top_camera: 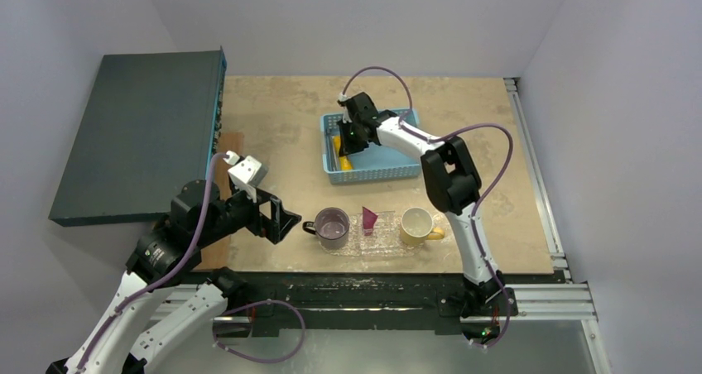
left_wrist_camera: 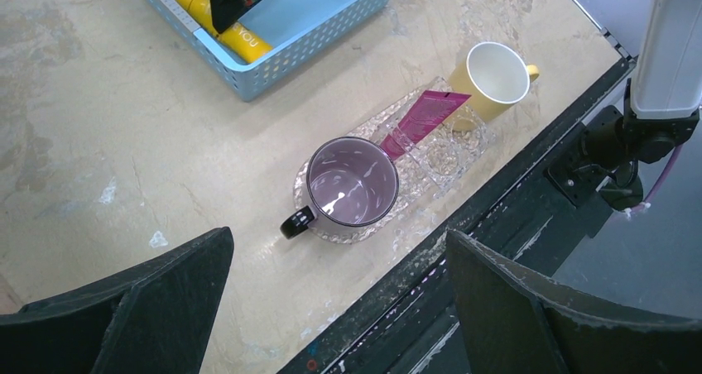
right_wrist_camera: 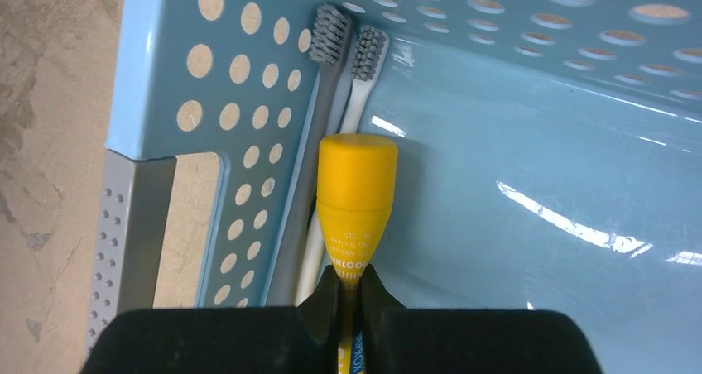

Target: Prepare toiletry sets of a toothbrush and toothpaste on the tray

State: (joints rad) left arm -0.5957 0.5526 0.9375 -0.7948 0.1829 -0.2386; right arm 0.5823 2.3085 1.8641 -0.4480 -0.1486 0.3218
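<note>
The clear crinkled tray [top_camera: 382, 240] lies near the table's front edge, also in the left wrist view [left_wrist_camera: 443, 155]. The magenta tube [top_camera: 368, 219] rests on it between the two mugs [left_wrist_camera: 420, 119]. My right gripper [right_wrist_camera: 350, 285] is inside the blue basket [top_camera: 389, 163], shut on the yellow tube [right_wrist_camera: 356, 196]; the tube also shows in the top view [top_camera: 340, 152] and the left wrist view [left_wrist_camera: 222, 28]. Two pale toothbrushes [right_wrist_camera: 343, 101] lie along the basket's wall beside the tube. My left gripper [top_camera: 280, 223] is open and empty, left of the tray.
A purple mug [top_camera: 332, 227] stands on the tray's left end and a yellow mug [top_camera: 417, 225] at its right end. A dark flat box [top_camera: 141, 130] lies at the far left. The table's front edge and black rail [left_wrist_camera: 497, 192] run just beyond the tray.
</note>
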